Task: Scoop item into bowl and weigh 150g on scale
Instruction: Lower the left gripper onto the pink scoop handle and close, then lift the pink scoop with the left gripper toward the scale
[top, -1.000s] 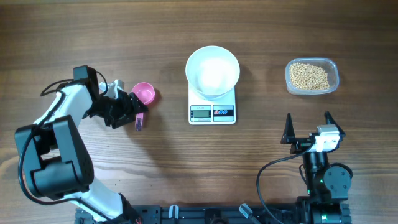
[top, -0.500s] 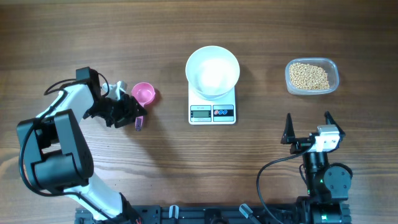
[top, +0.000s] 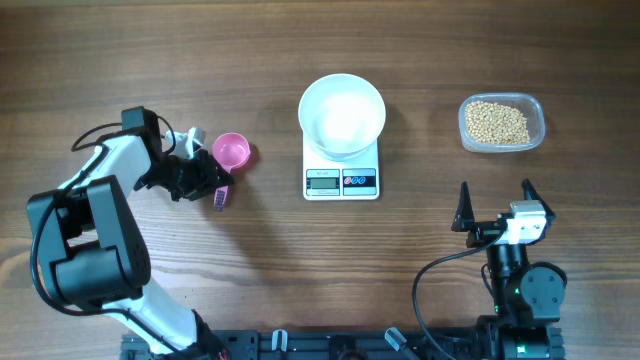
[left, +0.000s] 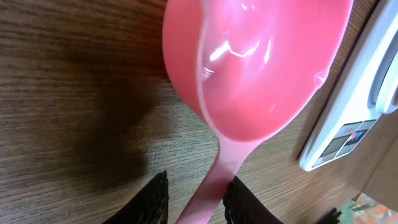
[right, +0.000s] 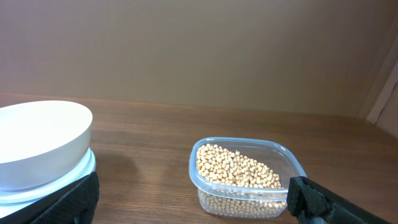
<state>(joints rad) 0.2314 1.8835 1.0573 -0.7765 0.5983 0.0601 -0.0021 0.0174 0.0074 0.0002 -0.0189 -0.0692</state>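
Left tool (left: 196, 200) astride pink scoop (left: 249, 68) (empty)

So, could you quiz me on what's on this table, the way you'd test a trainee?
1. Fill in: the left gripper has a finger on each side of the pink scoop's ____.
2. True or false: the white bowl sits on the scale.
3. The beans are in: A the bowl, B the clear tub, C the scoop.

Key: 1 handle; 2 true; 3 B.
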